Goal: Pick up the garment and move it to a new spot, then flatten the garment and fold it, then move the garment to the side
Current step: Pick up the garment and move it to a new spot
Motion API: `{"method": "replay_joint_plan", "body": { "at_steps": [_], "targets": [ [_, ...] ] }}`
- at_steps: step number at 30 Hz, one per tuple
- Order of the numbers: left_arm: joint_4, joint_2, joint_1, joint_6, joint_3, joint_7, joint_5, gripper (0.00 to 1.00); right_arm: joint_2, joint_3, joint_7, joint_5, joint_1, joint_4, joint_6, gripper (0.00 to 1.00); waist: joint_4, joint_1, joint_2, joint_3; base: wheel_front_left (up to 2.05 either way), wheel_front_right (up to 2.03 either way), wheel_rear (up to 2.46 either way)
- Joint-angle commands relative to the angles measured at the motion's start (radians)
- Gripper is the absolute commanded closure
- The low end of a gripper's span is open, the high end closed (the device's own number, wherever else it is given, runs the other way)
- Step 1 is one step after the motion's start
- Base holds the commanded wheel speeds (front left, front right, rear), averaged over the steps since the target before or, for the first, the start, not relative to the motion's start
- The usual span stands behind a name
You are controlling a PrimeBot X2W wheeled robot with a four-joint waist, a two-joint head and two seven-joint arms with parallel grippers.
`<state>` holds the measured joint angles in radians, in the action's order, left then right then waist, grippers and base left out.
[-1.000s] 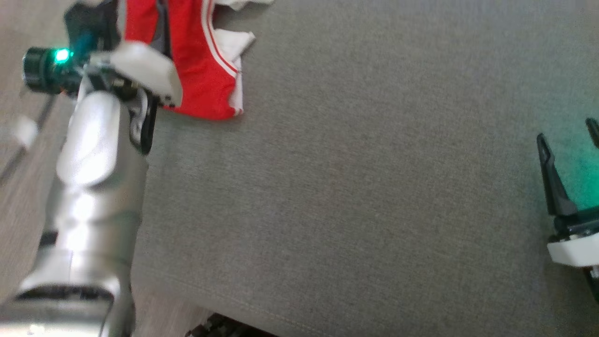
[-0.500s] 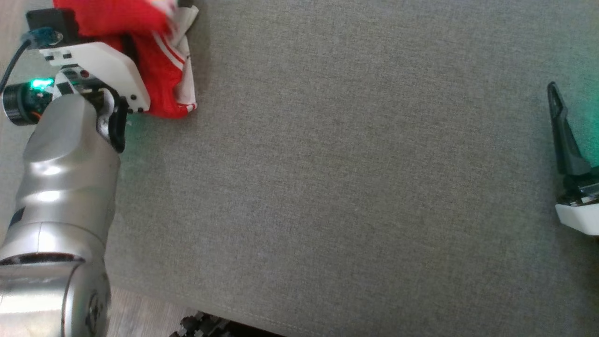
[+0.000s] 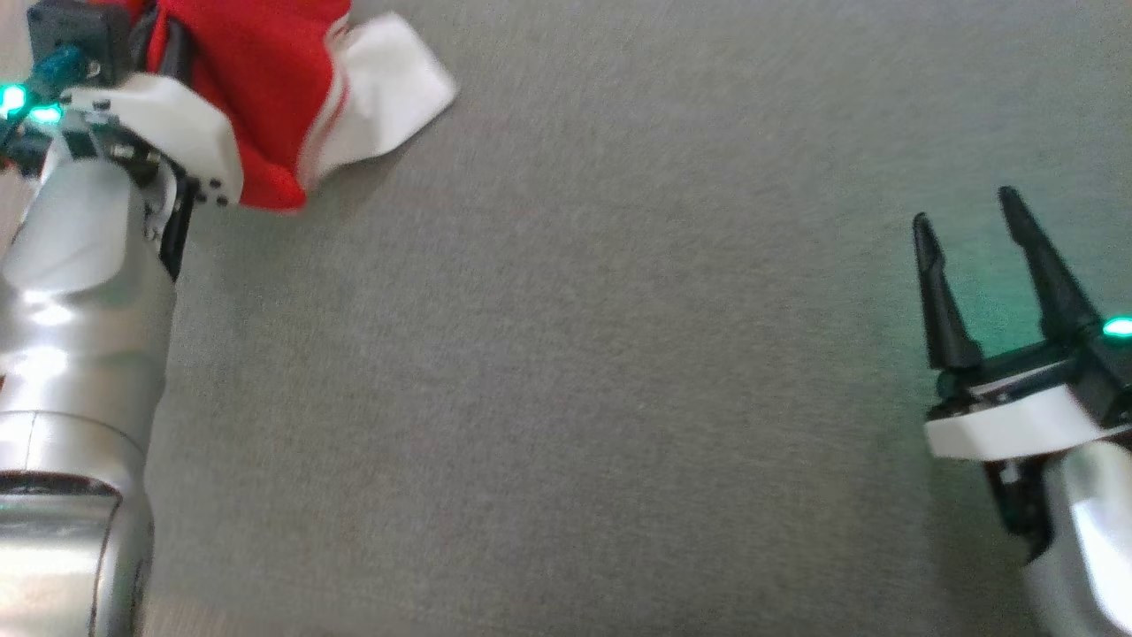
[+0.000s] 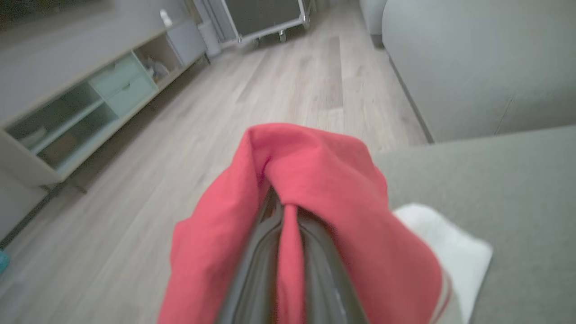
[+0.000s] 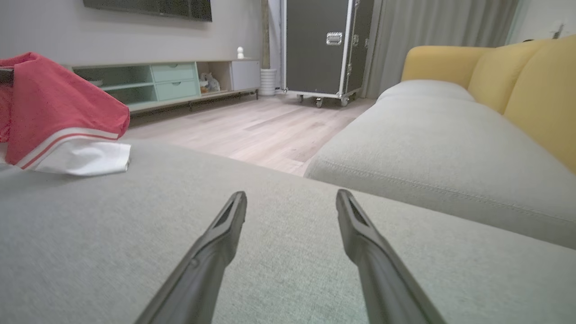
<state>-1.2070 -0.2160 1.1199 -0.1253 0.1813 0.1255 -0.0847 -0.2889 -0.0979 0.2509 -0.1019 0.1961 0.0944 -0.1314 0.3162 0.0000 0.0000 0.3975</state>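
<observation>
The left gripper (image 4: 282, 208) is pinching a fold of the red garment (image 3: 256, 88) between its two dark fingers, which are lying pressed together with a strip of cloth running down between them, as the left wrist view is showing. The garment is sitting bunched at the far left corner of the grey cushion (image 3: 575, 354), close to the edge where the wooden floor (image 4: 135, 225) is beginning. Its red body is draping over and around the gripper, while its white panel (image 3: 389, 97) is trailing to the right and resting on the cushion. The right gripper (image 3: 964, 208) is hovering over the near right part of the cushion, well apart from the garment, with its fingers spread and nothing between them. By this reading the first step is in hand: the pick-up is being made, and the move to a new spot is not yet done. The next move is calling for a lift high enough to bring the white panel clear of the cushion, then a carry rightward and nearer, toward the bare middle of the cushion between the two arms. Since the pinch is taking in only one fold of a bunched piece, the cloth may be hanging unevenly, so the right gripper is likely being kept ready to take a second edge for flattening.
</observation>
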Motion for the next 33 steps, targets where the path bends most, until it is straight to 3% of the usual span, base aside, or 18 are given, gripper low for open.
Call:
{"method": "replay_joint_plan", "body": {
  "at_steps": [1, 3, 8, 15, 20, 24, 32, 33],
  "targets": [
    [0.045, -0.060, 0.055, -0.004, 0.002, 0.020, 0.005, 1.00, 0.010, -0.023, 0.010, -0.010, -0.015, -0.028, 0.001, 0.00, -0.085, 0.0000, 0.0000, -0.135, 0.00, 0.00, 0.00],
    [0.071, -0.054, 0.067, -0.005, 0.051, 0.034, 0.000, 1.00, 0.046, -0.025, 0.010, -0.016, -0.036, -0.024, 0.001, 0.00, -0.124, 0.0000, 0.0000, -0.200, 0.00, 0.00, 0.00],
    [0.211, -0.020, 0.057, -0.005, 0.230, 0.016, -0.137, 1.00, 0.132, -0.039, 0.011, -0.028, -0.114, -0.015, 0.001, 0.00, -0.257, 0.0000, 0.0000, -0.370, 0.00, 0.00, 0.00],
    [0.474, -0.056, -0.006, -0.005, 0.372, -0.088, -0.332, 1.00, 0.180, -0.039, 0.011, -0.034, -0.163, -0.035, 0.001, 0.00, -0.393, 0.0000, 0.0000, -0.430, 0.00, 0.00, 0.00],
    [0.590, -0.051, -0.123, -0.005, 0.411, -0.121, -0.414, 1.00, 0.199, -0.037, 0.011, -0.044, -0.167, -0.045, 0.001, 0.00, -0.472, 0.0000, 0.0000, -0.411, 0.00, 0.00, 0.00],
    [0.614, -0.014, -0.236, 0.046, 0.433, -0.057, -0.404, 1.00, 0.208, -0.047, 0.011, -0.048, -0.160, -0.049, 0.001, 0.00, -0.516, 0.0000, 0.0000, -0.354, 0.00, 0.00, 0.00],
    [0.446, 0.023, -0.378, 0.116, 0.492, 0.084, -0.345, 1.00, 0.220, -0.073, 0.011, -0.046, -0.085, -0.045, 0.001, 0.00, -0.574, 0.0000, 0.0000, -0.193, 0.00, 0.00, 0.00],
    [0.421, 0.028, -0.380, 0.118, 0.495, 0.099, -0.339, 0.56, 0.220, -0.071, 0.011, -0.044, -0.078, -0.043, 0.001, 0.00, -0.572, 0.0000, 0.0000, -0.183, 0.00, 0.00, 0.00]
  ]
}}
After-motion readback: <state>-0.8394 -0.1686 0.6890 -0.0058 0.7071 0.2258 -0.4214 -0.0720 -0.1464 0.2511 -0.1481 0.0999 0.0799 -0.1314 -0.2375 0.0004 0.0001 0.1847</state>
